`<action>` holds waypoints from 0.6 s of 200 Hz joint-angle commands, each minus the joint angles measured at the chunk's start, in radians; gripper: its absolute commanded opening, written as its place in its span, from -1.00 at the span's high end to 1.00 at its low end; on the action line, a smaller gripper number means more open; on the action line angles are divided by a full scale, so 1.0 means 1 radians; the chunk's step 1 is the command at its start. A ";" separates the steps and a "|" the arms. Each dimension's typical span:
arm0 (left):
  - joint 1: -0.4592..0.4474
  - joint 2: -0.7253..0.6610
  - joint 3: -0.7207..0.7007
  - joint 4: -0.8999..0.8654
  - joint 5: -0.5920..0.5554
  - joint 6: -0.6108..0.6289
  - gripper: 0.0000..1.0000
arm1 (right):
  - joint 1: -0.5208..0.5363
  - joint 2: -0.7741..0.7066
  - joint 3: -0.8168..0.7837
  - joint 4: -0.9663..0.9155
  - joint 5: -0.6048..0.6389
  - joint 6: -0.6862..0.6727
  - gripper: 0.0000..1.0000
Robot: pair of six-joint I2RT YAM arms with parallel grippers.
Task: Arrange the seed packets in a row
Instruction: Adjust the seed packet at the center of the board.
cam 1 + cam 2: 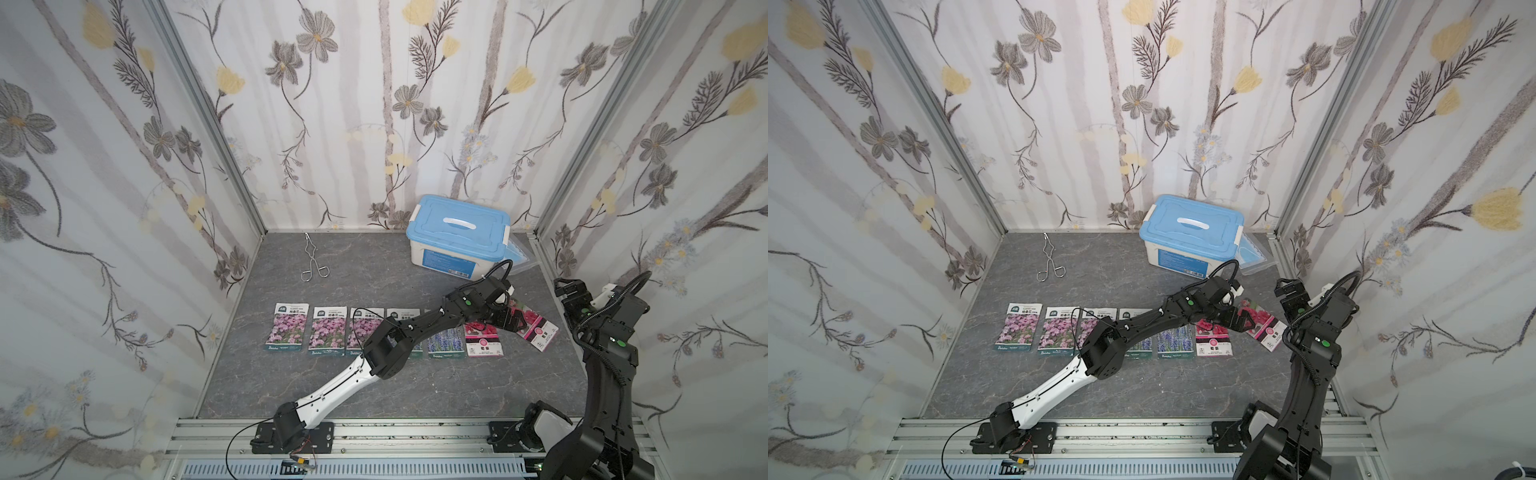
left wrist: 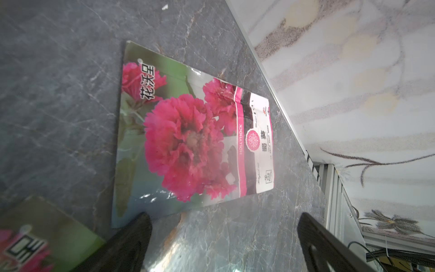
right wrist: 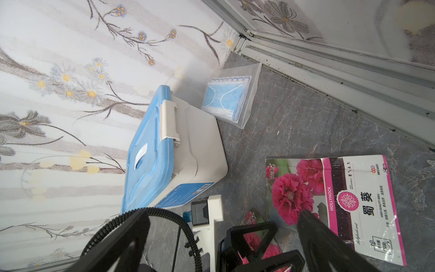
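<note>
Several seed packets lie side by side in a row on the grey table: pink-flower ones (image 1: pixel 286 328) at the left, lavender ones (image 1: pixel 445 343) partly under my left arm, then a magenta one (image 1: pixel 484 340). One more magenta packet (image 1: pixel 538 330) (image 2: pixel 188 141) (image 3: pixel 353 200) lies tilted just right of the row's end. My left gripper (image 1: pixel 509 320) (image 2: pixel 222 220) hangs open low over the gap between these two magenta packets, one fingertip (image 2: pixel 141 221) at the tilted packet's edge. My right gripper (image 1: pixel 567 291) (image 3: pixel 219 221) is open and holds nothing, to the right of the tilted packet.
A blue-lidded white box (image 1: pixel 459 237) (image 3: pixel 164 153) stands at the back right, with a clear pouch of blue masks (image 1: pixel 519 255) (image 3: pixel 226 99) beside it near the right wall. Metal tongs (image 1: pixel 312 257) lie at the back left. Walls close in three sides.
</note>
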 commanded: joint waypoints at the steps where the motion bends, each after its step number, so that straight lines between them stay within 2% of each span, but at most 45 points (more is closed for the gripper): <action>1: 0.002 0.017 0.024 0.086 0.026 0.010 -1.00 | -0.001 -0.006 0.006 -0.013 -0.021 -0.031 -0.99; 42: 0.014 0.005 0.040 0.194 0.049 -0.020 -1.00 | -0.001 0.023 0.000 -0.019 -0.036 -0.089 -0.99; 77: 0.031 -0.073 0.026 0.149 0.047 -0.003 -1.00 | 0.001 0.152 0.012 -0.026 -0.037 -0.126 -0.99; 95: 0.027 -0.164 -0.081 0.136 0.038 0.026 -1.00 | 0.005 0.208 0.037 -0.011 -0.027 -0.132 -0.99; 120: 0.025 -0.332 -0.319 0.189 0.014 0.039 -1.00 | 0.003 0.300 0.076 -0.003 0.008 -0.154 -0.99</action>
